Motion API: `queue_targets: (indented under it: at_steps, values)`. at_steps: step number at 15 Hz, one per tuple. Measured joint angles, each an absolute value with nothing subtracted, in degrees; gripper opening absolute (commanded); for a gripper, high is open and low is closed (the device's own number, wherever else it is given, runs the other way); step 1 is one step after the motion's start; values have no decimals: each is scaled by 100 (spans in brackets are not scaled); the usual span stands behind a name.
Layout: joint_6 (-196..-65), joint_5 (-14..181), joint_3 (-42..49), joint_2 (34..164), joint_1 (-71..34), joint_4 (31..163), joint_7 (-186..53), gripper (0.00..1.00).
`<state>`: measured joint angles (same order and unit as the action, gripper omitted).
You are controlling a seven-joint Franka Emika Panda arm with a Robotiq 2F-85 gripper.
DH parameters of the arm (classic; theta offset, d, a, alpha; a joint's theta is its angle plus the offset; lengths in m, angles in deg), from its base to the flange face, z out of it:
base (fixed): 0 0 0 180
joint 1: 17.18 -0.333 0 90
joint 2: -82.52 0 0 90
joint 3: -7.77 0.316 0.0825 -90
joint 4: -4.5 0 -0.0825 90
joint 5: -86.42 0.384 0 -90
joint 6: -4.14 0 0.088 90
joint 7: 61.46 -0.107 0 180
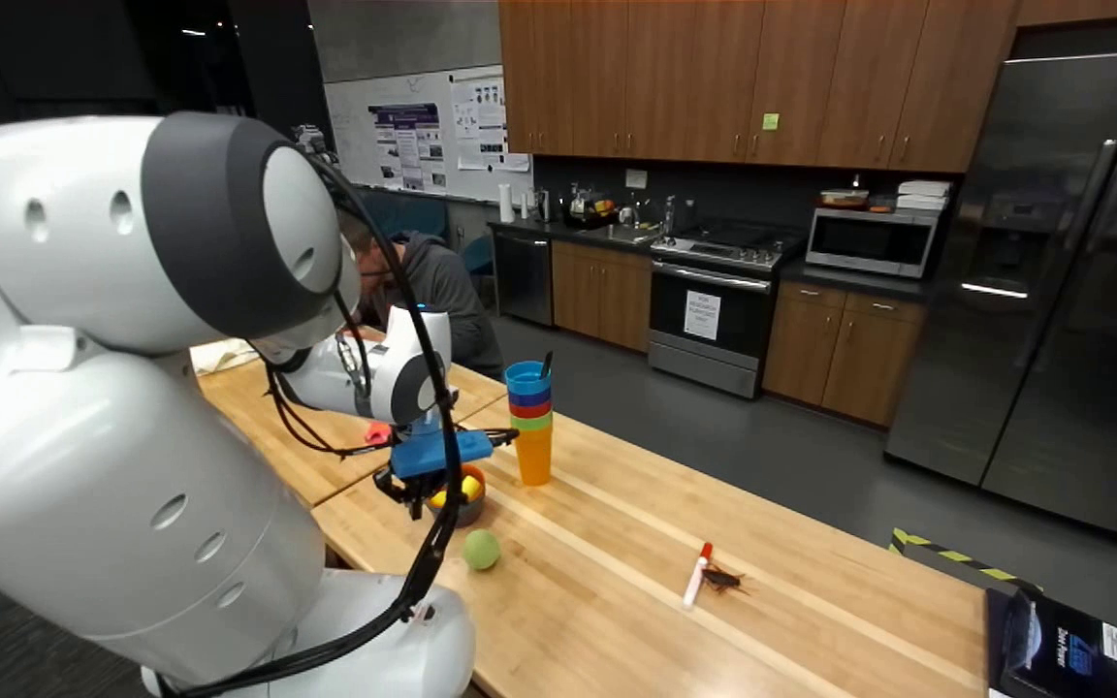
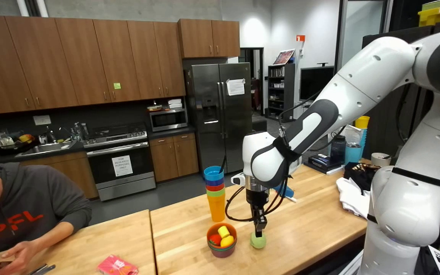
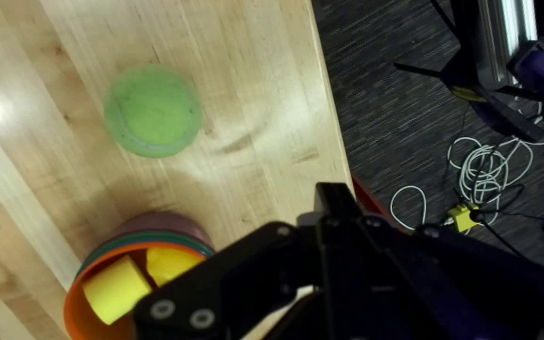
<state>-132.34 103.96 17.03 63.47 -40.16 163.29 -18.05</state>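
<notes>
- The gripper (image 3: 332, 197) is clenched with nothing in its grasp; in the wrist view it enters from the bottom right, its tips apart from the things around it.
- The green ball (image 3: 153, 112) lies at the upper left of that view, and the stack of bowls (image 3: 158, 227) at its lower left, with a yellow block (image 3: 117, 289) and a yellow lemon-shaped piece (image 3: 170, 264) inside.
- Coming down with the fingers together could push the ball aside; being round, it would probably roll, perhaps off the table (image 3: 262, 61).
- A sideways swing might snag the black cable loop (image 2: 243, 220) on the bowls, or topple the cup stack (image 2: 216, 204) at the centre of an exterior view, which looks tall and narrow.
- The arm (image 2: 325, 110) slopes from the upper right of an exterior view to near the centre, its fingers pointing toward the bottom of the frame.
- In an exterior view, its large white links (image 1: 103, 465) fill the left, hiding part of the tabletop.
</notes>
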Motion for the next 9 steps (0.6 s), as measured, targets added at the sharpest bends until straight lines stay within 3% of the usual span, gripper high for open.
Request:
queue_targets:
  at_steps: [9]
  values:
    - [-13176, 9960, 2007, 6595, -4180, 16357, -2119, 0]
